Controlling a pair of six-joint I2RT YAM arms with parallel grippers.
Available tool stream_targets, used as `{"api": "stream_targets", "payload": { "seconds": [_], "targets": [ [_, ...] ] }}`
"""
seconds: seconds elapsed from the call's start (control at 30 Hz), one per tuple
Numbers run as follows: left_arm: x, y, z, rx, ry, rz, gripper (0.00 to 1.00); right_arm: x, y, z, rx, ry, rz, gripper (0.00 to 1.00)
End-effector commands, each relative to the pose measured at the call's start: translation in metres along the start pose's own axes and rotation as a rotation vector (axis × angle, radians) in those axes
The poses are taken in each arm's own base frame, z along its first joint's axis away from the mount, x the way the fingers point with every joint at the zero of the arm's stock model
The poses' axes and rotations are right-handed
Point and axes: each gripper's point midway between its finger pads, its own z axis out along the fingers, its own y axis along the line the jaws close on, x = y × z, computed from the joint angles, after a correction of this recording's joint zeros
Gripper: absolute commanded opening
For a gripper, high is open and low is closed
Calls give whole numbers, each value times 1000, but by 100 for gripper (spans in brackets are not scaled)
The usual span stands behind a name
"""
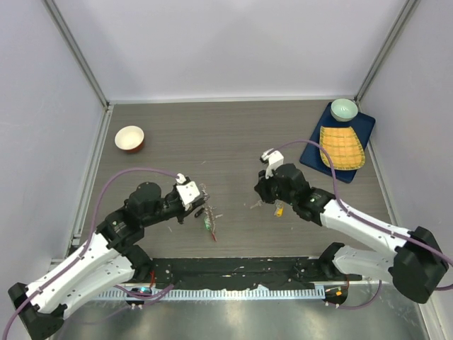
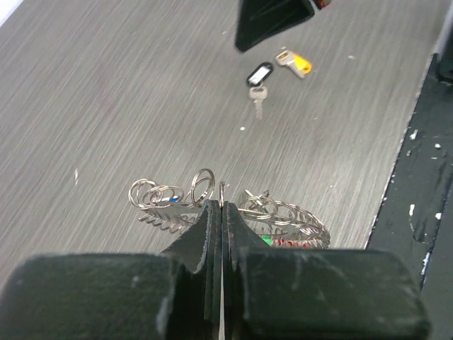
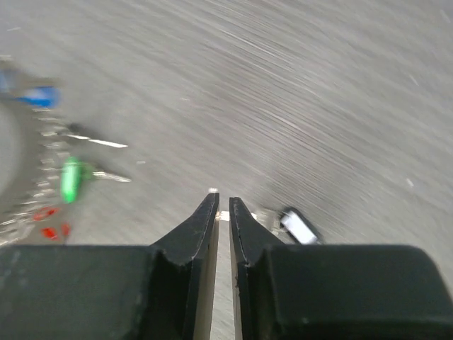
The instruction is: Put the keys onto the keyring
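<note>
My left gripper (image 1: pixel 202 193) is shut on the rim of the keyring (image 2: pixel 283 212), a thin metal ring fringed with silver keys and small split rings, held on edge over the table. It also shows in the top view (image 1: pixel 209 221). A key with a black tag (image 2: pixel 259 76) and a key with a yellow tag (image 2: pixel 296 64) lie loose on the table beyond it. My right gripper (image 3: pixel 221 204) hovers just over the black-tagged key (image 3: pixel 297 225). Its jaws are almost together, with only a narrow slit between them and nothing clearly held. The right wrist view is blurred by motion.
An orange-and-white bowl (image 1: pixel 129 138) stands at the back left. A pale green bowl (image 1: pixel 344 108) and a yellow woven mat (image 1: pixel 341 147) sit on a blue tray (image 1: pixel 364 124) at the back right. A black strip (image 1: pixel 241 269) runs along the near edge.
</note>
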Motion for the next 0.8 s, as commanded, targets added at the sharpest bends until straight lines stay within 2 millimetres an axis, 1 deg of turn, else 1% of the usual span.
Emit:
{"api": "stream_targets", "payload": {
  "seconds": [0.0,0.03,0.07,0.1,0.23,0.37,0.43,0.6,0.77],
  "targets": [
    [-15,23,-22,-155,-12,-39,0,26,-39,15,148,68,257,17],
    [-10,22,-22,-160,-6,-56,0,28,-42,18,162,71,274,17],
    [-12,22,-25,-169,-21,-56,0,29,-43,22,170,70,292,17],
    [-11,22,-26,-173,-22,-57,0,37,-45,28,185,90,336,16],
    [-12,25,-28,-185,-26,-41,0,52,-51,39,228,127,401,12],
    [-8,21,-26,-163,-6,-41,0,61,-58,38,278,141,441,11],
    [-6,20,-26,-155,2,-38,0,63,-61,35,300,139,458,12],
    [-7,19,-27,-152,-4,-29,0,67,-72,23,370,117,482,16],
    [-8,17,-27,-142,-10,-29,0,75,-71,21,378,130,538,20]
  ]
}}
